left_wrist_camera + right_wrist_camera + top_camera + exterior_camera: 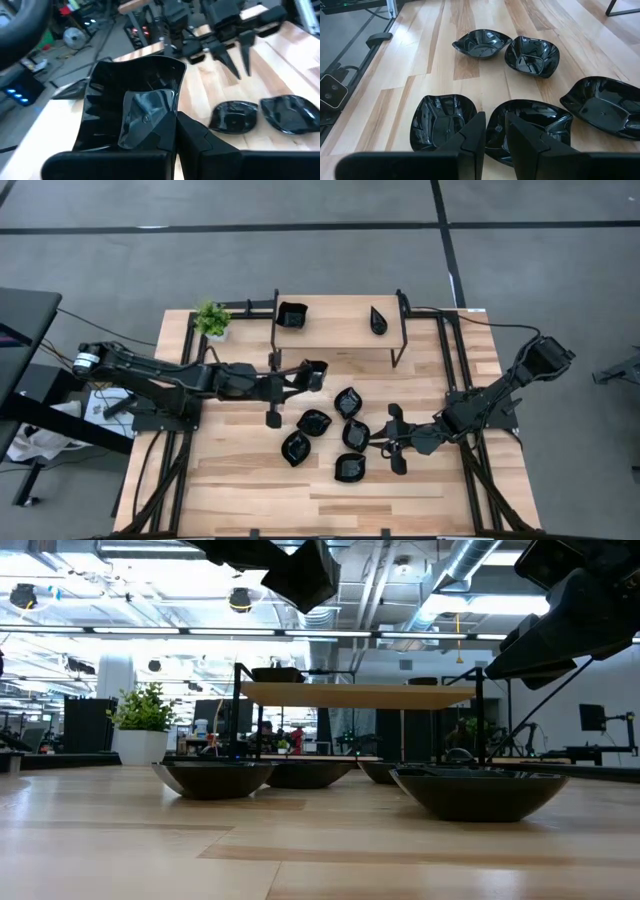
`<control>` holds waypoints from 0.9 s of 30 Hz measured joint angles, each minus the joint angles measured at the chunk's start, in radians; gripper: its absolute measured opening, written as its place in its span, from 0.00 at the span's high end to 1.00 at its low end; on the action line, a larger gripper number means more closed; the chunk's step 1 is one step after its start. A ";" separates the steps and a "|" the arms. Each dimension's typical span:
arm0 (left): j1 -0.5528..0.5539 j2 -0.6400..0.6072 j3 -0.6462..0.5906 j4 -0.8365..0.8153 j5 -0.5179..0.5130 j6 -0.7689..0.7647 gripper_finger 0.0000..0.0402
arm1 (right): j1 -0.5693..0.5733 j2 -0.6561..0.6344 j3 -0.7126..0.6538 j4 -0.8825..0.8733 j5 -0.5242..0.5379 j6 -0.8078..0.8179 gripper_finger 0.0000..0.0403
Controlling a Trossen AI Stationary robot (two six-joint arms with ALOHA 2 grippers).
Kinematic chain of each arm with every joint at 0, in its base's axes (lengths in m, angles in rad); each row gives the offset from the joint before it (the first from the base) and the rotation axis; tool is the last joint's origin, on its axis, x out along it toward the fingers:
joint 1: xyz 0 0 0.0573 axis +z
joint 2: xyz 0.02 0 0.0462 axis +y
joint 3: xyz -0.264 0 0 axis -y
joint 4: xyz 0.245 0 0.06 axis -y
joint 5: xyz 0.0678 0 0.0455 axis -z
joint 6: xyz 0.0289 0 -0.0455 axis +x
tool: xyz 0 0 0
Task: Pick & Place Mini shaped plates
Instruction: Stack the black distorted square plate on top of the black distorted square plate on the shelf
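The left gripper (306, 376), clamped on a square black plate (315, 373) by its rim, could let the glossy dish slip and drop onto the table (250, 480).

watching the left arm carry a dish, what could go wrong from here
The left gripper pinches a square plate by one edge only, so it might tilt or slip. It is close to the shelf, whose post it could clip. The right gripper hovers among the crowded plates and could nudge one.
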 joint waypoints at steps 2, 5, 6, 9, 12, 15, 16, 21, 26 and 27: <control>0.004 -0.015 0.000 -0.008 -0.041 0.002 0.98 | 0.000 0.000 0.000 0.000 0.000 0.000 0.83; 0.016 -0.042 0.000 -0.018 -0.092 0.032 0.97 | 0.000 0.000 0.000 0.000 0.000 0.000 0.83; 0.021 -0.052 0.000 -0.022 -0.108 0.046 0.97 | 0.000 0.000 0.000 0.000 0.000 0.001 0.83; 0.047 -0.087 0.000 -0.036 -0.144 0.089 0.97 | 0.000 0.000 0.000 0.000 0.000 0.001 0.83; 0.103 -0.125 0.000 -0.068 -0.153 0.112 0.98 | -0.001 0.000 0.000 0.000 0.013 0.002 0.83; 0.170 -0.160 0.000 -0.089 -0.152 0.112 0.97 | -0.001 0.000 0.000 0.001 0.031 0.002 0.83; 0.192 -0.169 0.000 -0.093 -0.148 0.113 0.97 | -0.002 0.000 0.000 0.000 0.033 0.002 0.83; 0.297 -0.195 0.000 -0.102 -0.141 0.154 0.96 | -0.002 0.000 0.000 0.000 0.034 0.001 0.83; 0.398 -0.188 0.000 -0.104 -0.059 0.161 0.98 | -0.002 0.000 0.000 0.000 0.034 0.000 0.83; 0.415 -0.186 0.000 -0.108 -0.047 0.162 0.98 | -0.002 0.000 0.000 0.000 0.034 0.000 0.83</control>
